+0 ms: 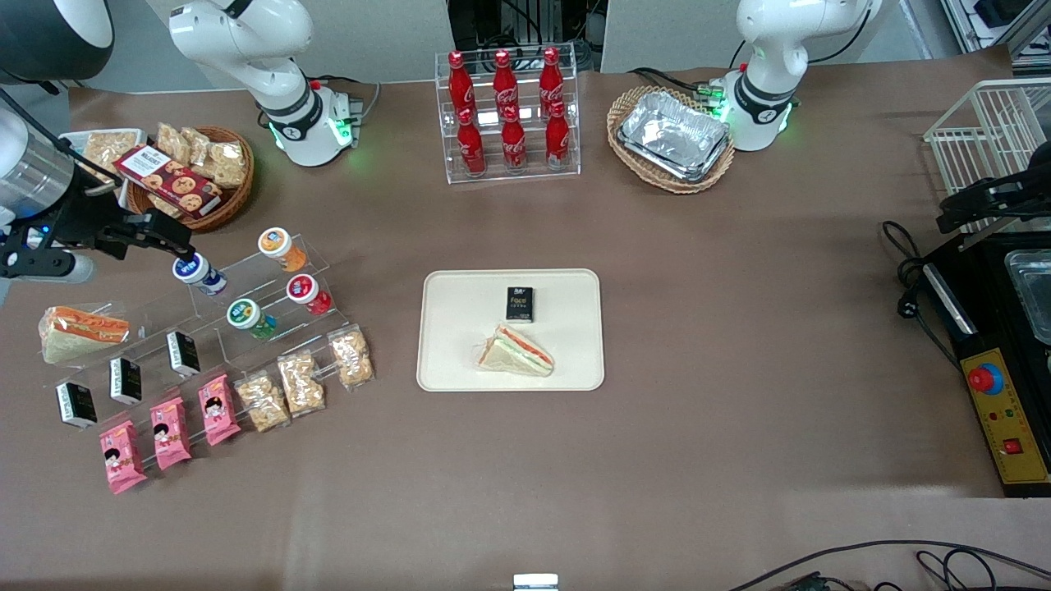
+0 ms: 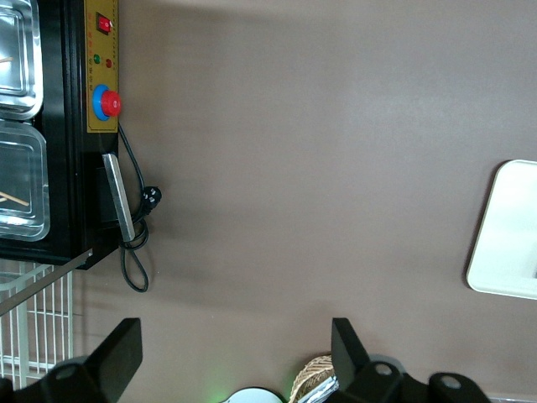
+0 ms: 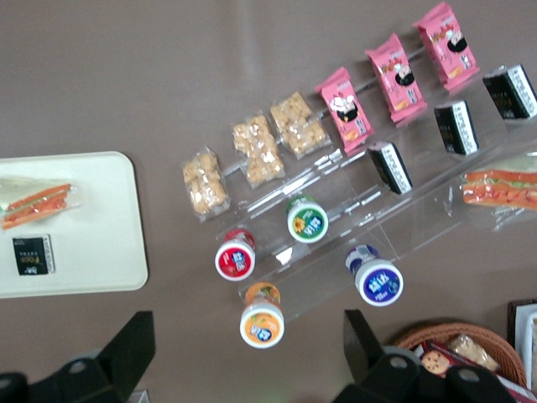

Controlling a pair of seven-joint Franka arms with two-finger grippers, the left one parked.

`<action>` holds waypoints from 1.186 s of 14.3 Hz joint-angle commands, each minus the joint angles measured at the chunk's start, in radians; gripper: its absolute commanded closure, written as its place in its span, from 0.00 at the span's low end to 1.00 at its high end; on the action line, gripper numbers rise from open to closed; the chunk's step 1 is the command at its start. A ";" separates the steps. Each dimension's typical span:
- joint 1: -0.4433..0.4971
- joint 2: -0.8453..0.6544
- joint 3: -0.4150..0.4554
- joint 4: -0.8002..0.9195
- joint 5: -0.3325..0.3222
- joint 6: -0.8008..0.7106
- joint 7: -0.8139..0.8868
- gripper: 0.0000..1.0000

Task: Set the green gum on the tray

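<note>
The green gum [image 1: 245, 316] [image 3: 307, 220] stands on a clear stepped stand [image 1: 271, 279] toward the working arm's end of the table, beside the red gum [image 1: 307, 293]. It is nearer to the front camera than the blue gum [image 1: 198, 273] and the orange gum [image 1: 280, 248]. The cream tray [image 1: 460, 336] [image 3: 92, 218] lies mid-table, holding a wrapped sandwich [image 1: 517, 353] and a small black box [image 1: 520, 304]. My gripper [image 1: 168, 238] [image 3: 247, 353] hangs open and empty above the stand, over the orange gum [image 3: 262, 324], apart from the green gum.
Pink packets [image 1: 168, 431], black boxes [image 1: 125, 379], biscuit bags [image 1: 302, 382] and a sandwich [image 1: 82, 332] lie on the stand. A snack basket [image 1: 193, 176], a cola rack [image 1: 509, 115] and a basket of foil containers [image 1: 673, 135] stand farther back. A black appliance [image 1: 998, 361] sits at the parked arm's end.
</note>
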 commanded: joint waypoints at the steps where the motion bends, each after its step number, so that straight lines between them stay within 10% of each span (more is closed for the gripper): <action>1: 0.002 -0.001 -0.006 0.030 -0.015 -0.058 0.019 0.00; 11: -0.004 -0.012 -0.051 -0.007 -0.007 -0.044 -0.026 0.00; 17: -0.003 -0.280 -0.094 -0.381 -0.009 0.167 -0.166 0.00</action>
